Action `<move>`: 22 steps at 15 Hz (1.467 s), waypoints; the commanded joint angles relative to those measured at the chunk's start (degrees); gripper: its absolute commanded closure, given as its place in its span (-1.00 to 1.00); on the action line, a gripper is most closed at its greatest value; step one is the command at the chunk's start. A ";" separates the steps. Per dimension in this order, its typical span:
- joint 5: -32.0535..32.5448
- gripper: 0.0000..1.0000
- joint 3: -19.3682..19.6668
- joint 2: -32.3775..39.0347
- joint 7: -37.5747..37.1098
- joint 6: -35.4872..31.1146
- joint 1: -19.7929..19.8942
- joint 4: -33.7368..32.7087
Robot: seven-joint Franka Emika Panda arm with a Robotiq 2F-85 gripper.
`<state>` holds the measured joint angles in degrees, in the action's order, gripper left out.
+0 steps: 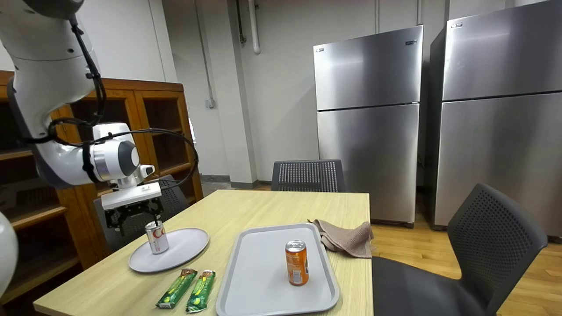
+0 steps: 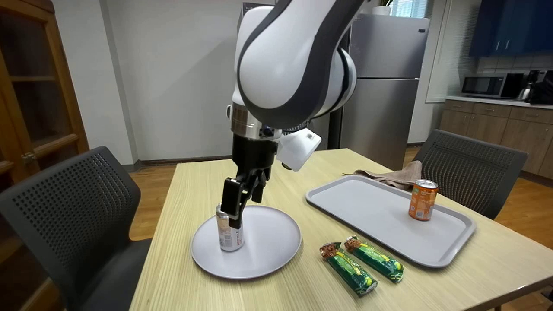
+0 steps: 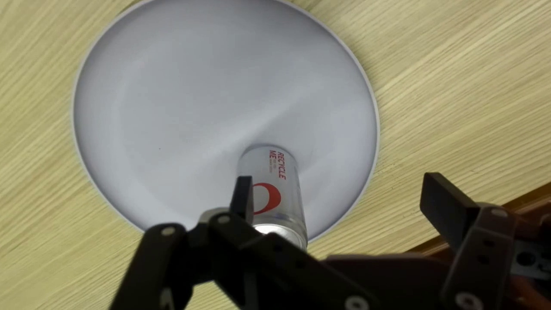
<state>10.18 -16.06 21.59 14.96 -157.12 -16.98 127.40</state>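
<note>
On bench, upright orange can on tray; crumpled cloth just beside; two green bars, side by side; around, dark chairs; beyond, fridges, wooden cabinet.

Kitchen or break room, by looks. Two steel fridges, right half of frame in exterior view. Upper right in exterior view: blue cupboards, microwave on counter, wooden drawers below. Glass-door cabinet along left side in both exterior views; table at lower middle, dark office-style chairs around it.
</note>
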 commanded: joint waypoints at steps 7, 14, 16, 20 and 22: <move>4.03 -1.00 1.72 11.04 0.50 3.00 -1.54 -13.20; 4.32 -1.00 3.24 14.34 0.14 3.43 -1.68 -17.56; 4.39 -1.00 3.22 14.88 0.05 3.43 -1.89 -18.24; 4.68 -1.00 3.22 15.50 0.02 3.28 -2.50 -18.89; 4.59 -0.45 3.11 15.28 0.05 2.99 -2.55 -18.78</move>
<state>13.56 -13.31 36.45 14.98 -156.06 -18.71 110.59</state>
